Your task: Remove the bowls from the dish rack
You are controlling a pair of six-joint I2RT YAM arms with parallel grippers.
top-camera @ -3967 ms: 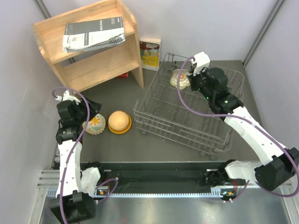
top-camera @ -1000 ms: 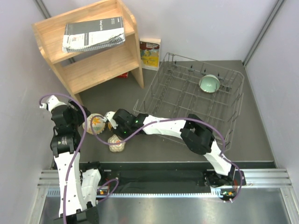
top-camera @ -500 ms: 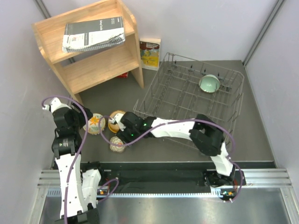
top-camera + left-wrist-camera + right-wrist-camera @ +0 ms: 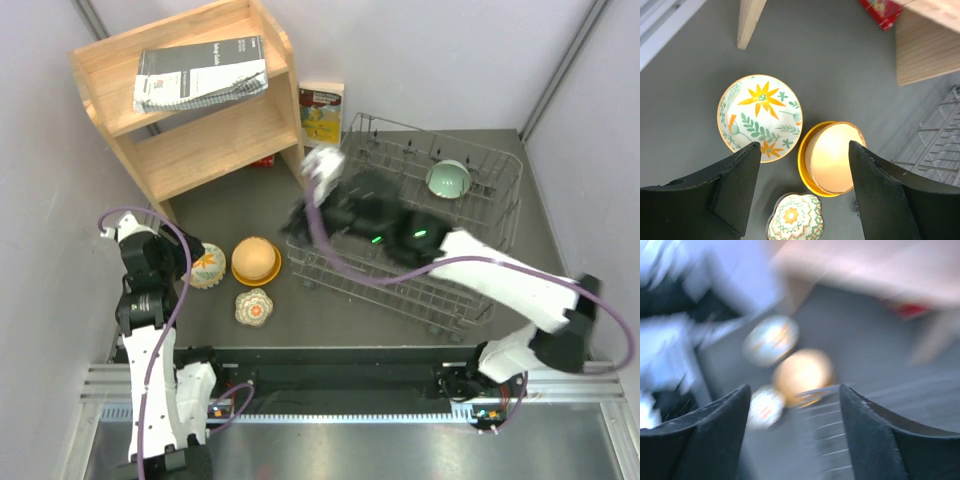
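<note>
The grey wire dish rack (image 4: 470, 290) stands right of centre, with a pale teal bowl (image 4: 448, 180) in its far corner. Three groups of bowls sit upright on the table to its left. There is a white bowl with orange flowers and green leaves (image 4: 207, 266) (image 4: 760, 118). A tan bowl lies on an orange-yellow one (image 4: 256, 261) (image 4: 832, 157). In front is a scalloped cream bowl (image 4: 254, 308) (image 4: 793, 222). My left gripper (image 4: 172, 260) (image 4: 805, 195) hangs open above them, holding nothing. My right gripper (image 4: 300, 225) (image 4: 792, 440), blurred, is open and empty over the rack's left edge.
A wooden shelf (image 4: 190, 95) with a spiral booklet (image 4: 200, 72) stands at the back left, its leg (image 4: 751, 22) near the bowls. A book (image 4: 321, 115) leans on the back wall and a red object (image 4: 882, 10) lies under the shelf.
My right gripper has opened, let go of the scalloped bowl on the table and swung back up over the rack. The left gripper has barely moved.
</note>
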